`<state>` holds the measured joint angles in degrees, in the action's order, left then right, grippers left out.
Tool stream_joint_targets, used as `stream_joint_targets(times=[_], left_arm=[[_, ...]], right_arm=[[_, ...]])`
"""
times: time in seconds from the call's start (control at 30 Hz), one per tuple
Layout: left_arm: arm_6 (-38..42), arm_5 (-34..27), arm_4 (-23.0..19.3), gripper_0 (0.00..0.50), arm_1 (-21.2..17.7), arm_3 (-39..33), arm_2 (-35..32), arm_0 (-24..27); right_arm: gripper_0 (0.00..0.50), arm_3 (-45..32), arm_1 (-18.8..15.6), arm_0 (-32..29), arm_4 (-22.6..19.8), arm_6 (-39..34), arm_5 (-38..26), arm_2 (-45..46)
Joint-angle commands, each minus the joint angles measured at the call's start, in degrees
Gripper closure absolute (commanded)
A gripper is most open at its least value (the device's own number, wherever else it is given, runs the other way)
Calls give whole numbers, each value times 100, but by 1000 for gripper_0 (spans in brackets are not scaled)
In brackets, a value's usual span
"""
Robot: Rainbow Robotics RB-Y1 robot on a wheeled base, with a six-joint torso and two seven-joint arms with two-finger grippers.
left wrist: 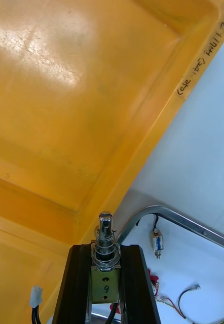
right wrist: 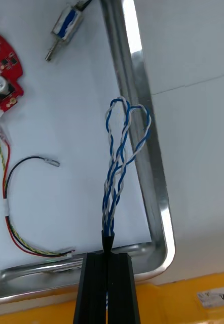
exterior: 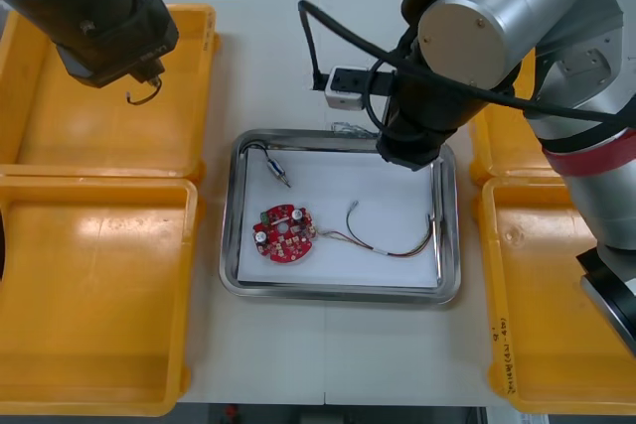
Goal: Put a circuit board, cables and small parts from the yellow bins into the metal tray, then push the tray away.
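Now holding a twisted blue and white cable [right wrist: 119, 167] in the right gripper [right wrist: 108, 253], up over the metal tray [right wrist: 142, 126] at its far right corner. Black fingers pressed together on one end of the cable, so that the loops hang free and can drop straight in. Hanging right across the tray's rim though, partly over the white inside and partly over the shiny edge. Best to go a bit more toward the tray's middle before letting go, or could end up draped on the rim.

Already lying inside the tray: a round red circuit board [exterior: 286, 231] just left of the tray's middle, a red and yellow cable [exterior: 388, 240] in the tray's right half, and a small metal part [exterior: 278, 171] near the tray's far left corner. All spread apart, with room on the far right side for one more cable.

Off to the tray's left, hovering over the far yellow bin [exterior: 109, 136]: the left gripper [left wrist: 105, 248]. Fingers clamped on a second small metal part [left wrist: 104, 263], squeezed by its flat sides with the spring end poking out past the fingertips. No slipping that way. Thin black wire [exterior: 141, 96] dangling under it. Held well apart from the tray, probably to keep out of the right arm's way. Likely next in line for the tray. Tray push not yet due.
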<state>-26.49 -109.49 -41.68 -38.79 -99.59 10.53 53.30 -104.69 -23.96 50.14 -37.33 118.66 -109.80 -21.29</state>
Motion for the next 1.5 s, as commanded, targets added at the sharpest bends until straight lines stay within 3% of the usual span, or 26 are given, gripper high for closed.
stream_joint_targets(times=[0.03, 0.43, 0.53, 0.93, 1.27, 1.3, 1.33, 1.37, 1.5], left_arm=[[-665, -37, 178, 500, 161, -263, 169, -4], [-964, -37, 266, 500, 241, -281, 222, -4], [-964, -37, 292, 500, 267, -281, 230, -4], [-1087, -28, 345, 499, 346, -281, 222, -4], [-1096, -28, 292, 500, 364, -281, 230, -4], [-1104, -28, 292, 500, 372, -281, 230, -4], [-1104, -28, 292, 500, 390, -281, 222, -4], [-1104, -37, 301, 499, 390, -281, 230, -4], [-1104, -37, 309, 500, 408, -281, 230, -4]], right_arm=[[500, 283, 111, 233, -81, 413, 99, -376], [500, 968, 103, 92, -37, 667, 1030, -956], [500, 1109, 76, 92, 165, 746, 1224, -1211], [500, 1856, 50, 57, 147, 922, 1628, -1352], [498, 1953, 50, 22, 95, 931, 1742, -1422], [471, 1953, 50, 22, 95, 922, 1742, -1439], [276, 1953, 41, 22, 103, 913, 1742, -1466], [12, 1953, 41, 22, 121, 896, 1742, -1475], [0, 1953, 15, 22, 68, 852, 1734, -1466]])
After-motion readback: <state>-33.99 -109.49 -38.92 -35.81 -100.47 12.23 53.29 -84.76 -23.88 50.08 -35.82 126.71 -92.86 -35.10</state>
